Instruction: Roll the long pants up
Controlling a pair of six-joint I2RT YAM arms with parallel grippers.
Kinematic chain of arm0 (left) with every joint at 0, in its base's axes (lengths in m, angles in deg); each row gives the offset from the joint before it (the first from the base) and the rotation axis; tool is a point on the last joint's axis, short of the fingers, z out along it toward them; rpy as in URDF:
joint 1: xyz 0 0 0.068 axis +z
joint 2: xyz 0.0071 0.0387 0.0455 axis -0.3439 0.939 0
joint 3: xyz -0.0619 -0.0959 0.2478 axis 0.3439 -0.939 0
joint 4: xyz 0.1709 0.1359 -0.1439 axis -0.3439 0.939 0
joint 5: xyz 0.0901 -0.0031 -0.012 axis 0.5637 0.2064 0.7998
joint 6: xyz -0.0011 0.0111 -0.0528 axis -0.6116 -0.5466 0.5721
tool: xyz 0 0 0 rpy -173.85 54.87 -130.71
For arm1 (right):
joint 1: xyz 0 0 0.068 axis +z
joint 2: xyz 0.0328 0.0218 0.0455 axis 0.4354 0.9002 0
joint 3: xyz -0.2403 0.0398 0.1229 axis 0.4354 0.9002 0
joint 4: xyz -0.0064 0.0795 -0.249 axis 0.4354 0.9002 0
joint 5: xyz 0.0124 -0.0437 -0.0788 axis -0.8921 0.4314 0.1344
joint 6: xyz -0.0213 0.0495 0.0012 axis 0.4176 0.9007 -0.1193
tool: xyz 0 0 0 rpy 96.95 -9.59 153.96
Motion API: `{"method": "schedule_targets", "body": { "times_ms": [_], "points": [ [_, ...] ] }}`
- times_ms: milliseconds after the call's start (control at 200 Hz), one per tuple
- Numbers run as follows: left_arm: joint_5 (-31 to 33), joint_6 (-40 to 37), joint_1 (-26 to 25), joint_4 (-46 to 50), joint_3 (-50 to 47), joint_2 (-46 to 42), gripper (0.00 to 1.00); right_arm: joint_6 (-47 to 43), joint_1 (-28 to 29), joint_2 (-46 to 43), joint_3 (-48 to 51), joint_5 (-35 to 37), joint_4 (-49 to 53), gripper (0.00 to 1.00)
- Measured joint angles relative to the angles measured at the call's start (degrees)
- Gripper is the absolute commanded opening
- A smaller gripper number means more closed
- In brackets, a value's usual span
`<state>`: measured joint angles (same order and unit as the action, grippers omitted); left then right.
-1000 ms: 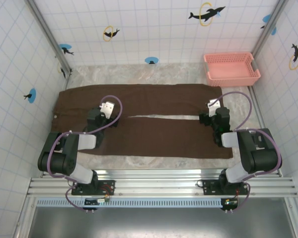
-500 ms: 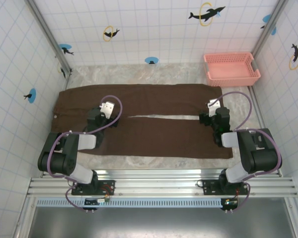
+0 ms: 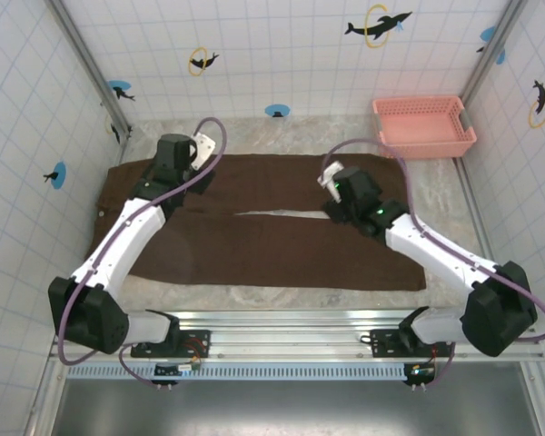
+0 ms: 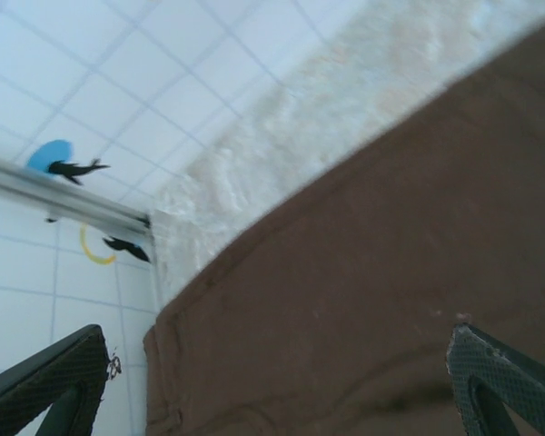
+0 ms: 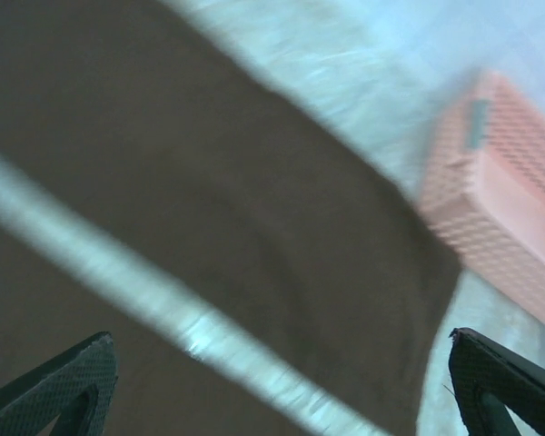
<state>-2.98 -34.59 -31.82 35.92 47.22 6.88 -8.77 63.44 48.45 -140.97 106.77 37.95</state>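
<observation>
The left gripper (image 4: 272,392) hangs with its jaws spread wide and nothing between them, high above the far leg of the long pants (image 3: 282,250) towards their waist end on the left. Its wrist view looks down on flat brown cloth, the far edge of that leg and a strip of bare table (image 3: 254,132) beyond it. The right gripper (image 5: 277,392) is likewise spread and empty. It is poised over the far leg, right of the middle and close to the pale gap that runs between the two legs, and its blurred wrist view looks out towards the hem and the pink basket (image 3: 424,125) in the far right corner. The pants lie flat across the table, waist to the left and hems to the right, the legs side by side and nearly touching. They look light, limp and easy to crease. Lifted by one point they would probably sag and bunch, so a roll likely needs both grippers working the same end together. The best hold is probably a shallow pinch at an outer edge or corner. The waistband is thicker and stiffer, whereas the hems are thin and would give a tighter first turn.
</observation>
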Motion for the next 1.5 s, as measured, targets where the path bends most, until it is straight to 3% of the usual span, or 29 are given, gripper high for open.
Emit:
{"method": "schedule_targets", "body": {
  "times_ms": [50,215,395,535,881,1206,1386,1501],
  "points": [
    [0.57,-1.27,-1.62,4.35,2.49,1.84,0.97,-0.92,3.13,0.92,0.0,-0.28,5.03,0.94],
    [7.02,-1.44,-8.02,18.01,8.83,11.21,0.97,-2.21,12.39,1.6,3.45,-2.01,14.38,0.92],
    [8.66,1.49,-8.81,26.88,8.26,12.81,0.97,-2.47,19.91,0.0,8.17,-6.08,17.22,0.9],
    [9.25,2.97,-8.83,28.22,6.99,10.54,0.97,-2.67,20.9,2.12,7.23,-9.18,17.7,0.87],
    [9.38,4.07,-8.81,29.03,5.07,9.31,0.97,-5.25,22.14,16.72,3.8,-17.33,19.19,0.73],
    [9.22,4.04,-8.81,28.98,5.05,9.27,0.97,-6.25,21.57,19.45,1.46,-17.18,21.24,0.44],
    [9.22,4.04,-8.81,28.98,5.05,9.27,0.97,-6.99,19.37,20.65,0.44,-15.96,21.51,0.33],
    [9.22,4.04,-8.81,28.89,4.98,9.25,0.97,-7.41,18.27,21.03,0.15,-15.61,21.22,0.19]
  ]
}}
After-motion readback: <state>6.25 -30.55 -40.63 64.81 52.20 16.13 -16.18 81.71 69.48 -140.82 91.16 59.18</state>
